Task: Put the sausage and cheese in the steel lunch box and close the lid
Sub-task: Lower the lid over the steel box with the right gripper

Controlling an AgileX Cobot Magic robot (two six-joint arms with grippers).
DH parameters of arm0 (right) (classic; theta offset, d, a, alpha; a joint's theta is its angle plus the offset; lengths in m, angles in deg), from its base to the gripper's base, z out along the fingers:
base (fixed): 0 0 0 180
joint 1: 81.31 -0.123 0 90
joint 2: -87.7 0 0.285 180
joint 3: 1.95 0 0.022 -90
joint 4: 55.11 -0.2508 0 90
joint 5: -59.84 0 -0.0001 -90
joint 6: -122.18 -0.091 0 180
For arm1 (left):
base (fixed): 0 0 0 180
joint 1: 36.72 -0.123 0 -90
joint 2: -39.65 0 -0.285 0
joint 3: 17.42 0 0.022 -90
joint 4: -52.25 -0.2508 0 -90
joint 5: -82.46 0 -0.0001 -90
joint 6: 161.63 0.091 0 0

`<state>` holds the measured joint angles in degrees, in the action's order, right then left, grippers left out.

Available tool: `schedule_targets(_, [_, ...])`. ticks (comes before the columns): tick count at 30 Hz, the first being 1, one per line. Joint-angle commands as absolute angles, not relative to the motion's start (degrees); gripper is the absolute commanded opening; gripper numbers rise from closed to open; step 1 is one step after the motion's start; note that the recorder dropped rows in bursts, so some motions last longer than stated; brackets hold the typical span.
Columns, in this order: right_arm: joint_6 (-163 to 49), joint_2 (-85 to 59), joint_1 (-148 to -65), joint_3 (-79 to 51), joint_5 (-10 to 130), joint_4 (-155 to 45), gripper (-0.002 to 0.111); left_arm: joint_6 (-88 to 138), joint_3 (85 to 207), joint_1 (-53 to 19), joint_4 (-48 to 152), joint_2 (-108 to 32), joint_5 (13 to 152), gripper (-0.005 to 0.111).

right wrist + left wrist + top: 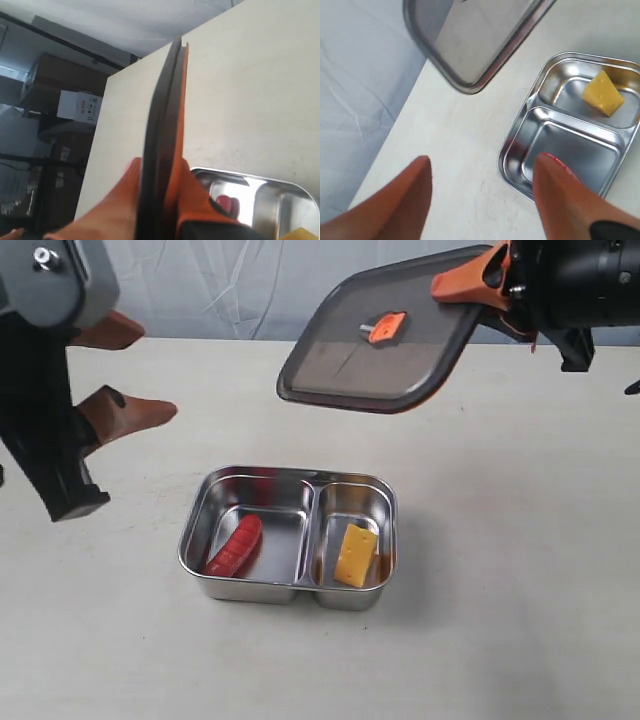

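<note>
The steel lunch box (300, 473) stands open on the table. The sausage (235, 545) lies in its left compartment and the cheese (356, 554) leans in its right one. My right gripper (480, 282) is shut on the rim of the lid (380, 345), which hangs tilted above and behind the box. The right wrist view shows the lid (167, 110) edge-on, pinched in the right gripper (161, 172), with one end of the sausage (225, 204) below. My left gripper (158, 372) hangs open and empty to the left of the box. In its wrist view the left gripper (482, 165) sits beside the box (520, 131) and the sausage.
The table (520, 540) is a pale, plain surface. A grey cloth backdrop (220, 290) runs along its far edge. In the right wrist view, cardboard boxes and shelving (55, 110) stand beyond the table's edge.
</note>
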<state>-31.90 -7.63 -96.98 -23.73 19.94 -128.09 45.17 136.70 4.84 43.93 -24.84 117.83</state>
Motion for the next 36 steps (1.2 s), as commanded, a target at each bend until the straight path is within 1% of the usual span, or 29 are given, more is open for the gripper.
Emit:
schedule_targets(1, [-25.6,-4.93,-91.9,-23.46,8.52,-127.51,-0.001,32.96,136.82,5.12,43.12,-22.88,122.4,0.057])
schedule_targets(5, [-17.9,-0.92,-90.69,-23.46,-1.6,-128.25,-0.001,25.88,136.82,5.12,44.41,-22.88,125.08,0.057])
schedule_targets(9, [-10.74,4.07,-90.69,-23.46,-10.05,-132.69,-0.001,23.45,136.82,5.12,44.41,-22.88,126.16,0.052])
schedule_targets(12, [-5.95,9.69,-90.69,-23.46,-10.12,-137.58,-0.001,23.3,136.82,5.12,43.45,-22.88,126.52,0.052])
schedule_targets(19, [-2.3,19.87,-90.69,-23.46,-10.12,-140.37,-0.001,23.3,136.82,5.12,40.95,-22.88,126.52,0.052])
schedule_targets(22, [-1.66,23.69,-90.69,-23.46,-10.12,-139.3,-0.001,22.79,136.82,3.25,39.43,-22.88,126.52,0.052])
schedule_targets(27, [-0.41,24.09,-90.69,-24.56,-10.12,-137.25,-0.001,22.79,136.82,-0.17,39.63,-22.88,124.38,0.052])
schedule_targets(36, [0.66,24.09,-91.62,-25.12,-10.12,-133.43,-0.001,22.79,136.82,-0.17,39.63,-22.88,124.14,0.052])
